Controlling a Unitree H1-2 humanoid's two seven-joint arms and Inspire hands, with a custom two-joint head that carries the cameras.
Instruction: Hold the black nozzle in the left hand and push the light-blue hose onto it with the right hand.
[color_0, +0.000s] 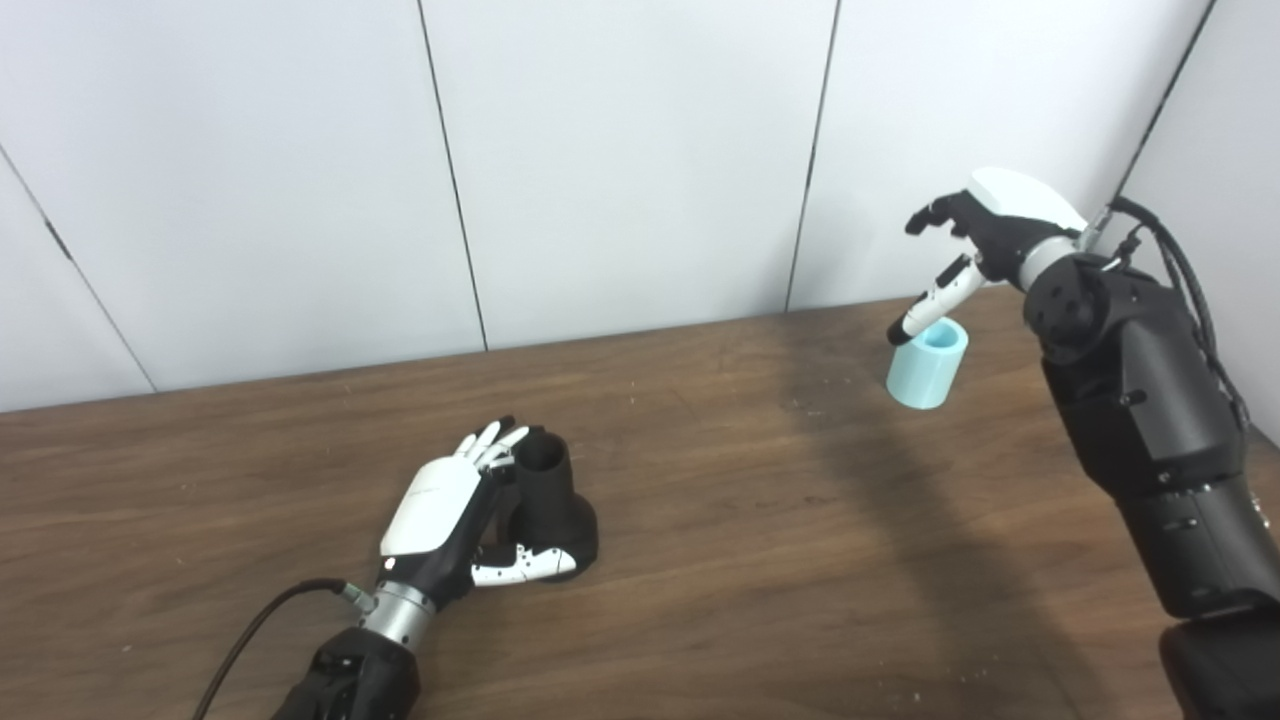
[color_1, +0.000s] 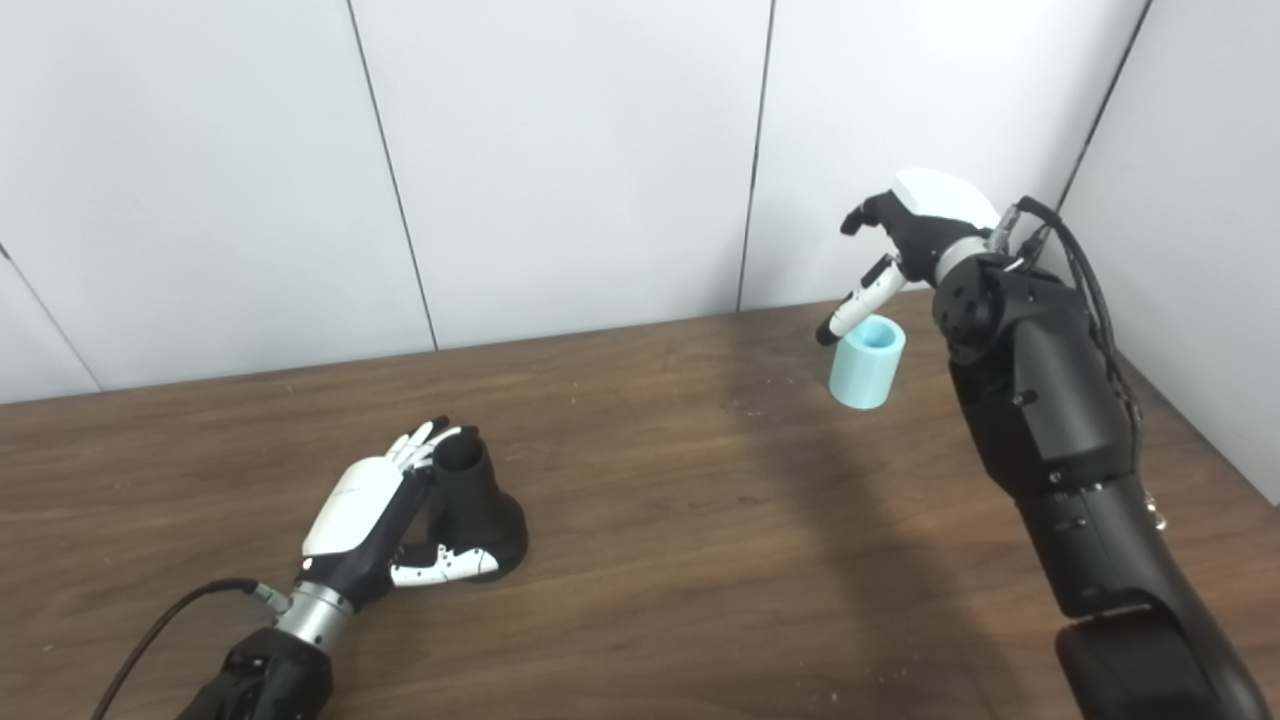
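Wood table (color_0: 700, 560) — hose (color_0: 928, 363) beneath right hand (color_0: 985, 235).

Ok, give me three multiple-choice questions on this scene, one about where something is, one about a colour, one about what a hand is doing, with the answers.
1. Where does the hose stand?
A. far right of the table
B. beside the nozzle
C. in the left hand

2. What colour is the nozzle?
A. light blue
B. black
C. white

3. What is the right hand doing?
A. gripping the hose
B. resting flat on the table
C. open above the hose

Answers: 1 A, it stands upright near the right arm, well away from the nozzle. 2 B, it is all black. 3 C, its fingers are spread and nothing is held, while the left hand is at the nozzle.
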